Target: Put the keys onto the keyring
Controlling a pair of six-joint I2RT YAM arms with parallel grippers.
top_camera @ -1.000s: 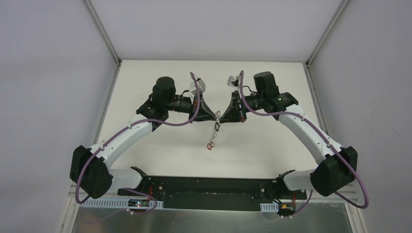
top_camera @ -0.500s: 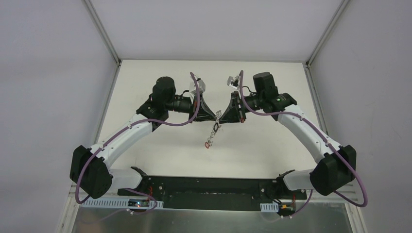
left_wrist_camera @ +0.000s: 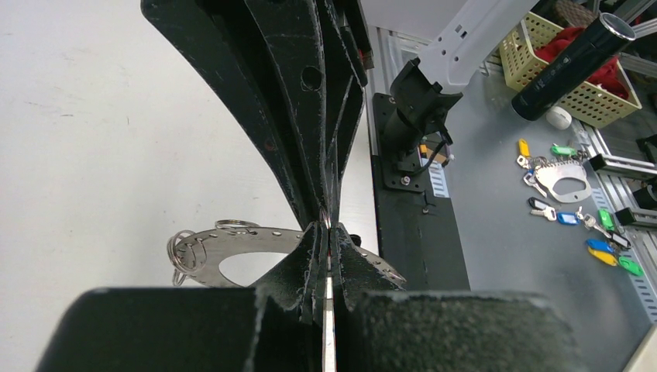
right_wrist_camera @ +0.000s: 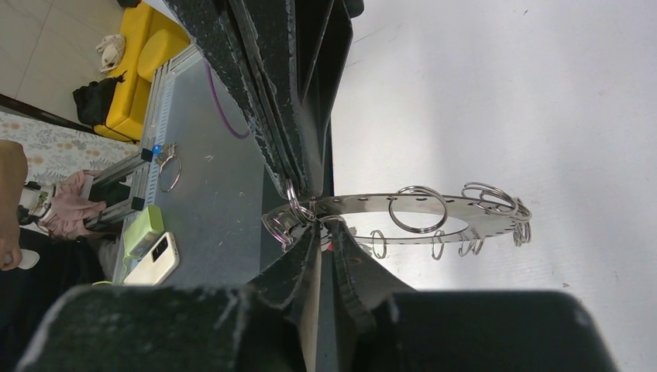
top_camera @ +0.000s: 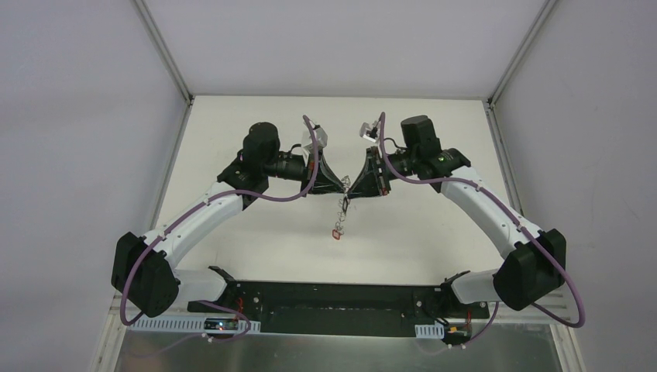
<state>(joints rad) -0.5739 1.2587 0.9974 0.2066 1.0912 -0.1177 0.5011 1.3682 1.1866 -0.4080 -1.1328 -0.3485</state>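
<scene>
At the centre of the table point(top_camera: 403, 232), your left gripper point(top_camera: 341, 186) is clenched on the keyring point(right_wrist_camera: 372, 204) from 9 o'clock, the right gripper point(top_camera: 355, 188) meets its rim from 3 o'clock, grip impossible to tell, and the keys point(top_camera: 338, 221) trail toward 6 o'clock.

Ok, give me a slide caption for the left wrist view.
Left gripper pinching the loop-rimmed grey keyring by its edge over the white table.

"What carries everything here?"
"A white table point(top_camera: 225, 124), matte and faintly scuffed."
"And directly on it?"
"A long black base plate point(top_camera: 333, 298) along the 6 o'clock edge, with the arm bases point(top_camera: 208, 284) on it. Metal frame posts point(top_camera: 164, 54) stand at 11 and 1 o'clock."
</scene>
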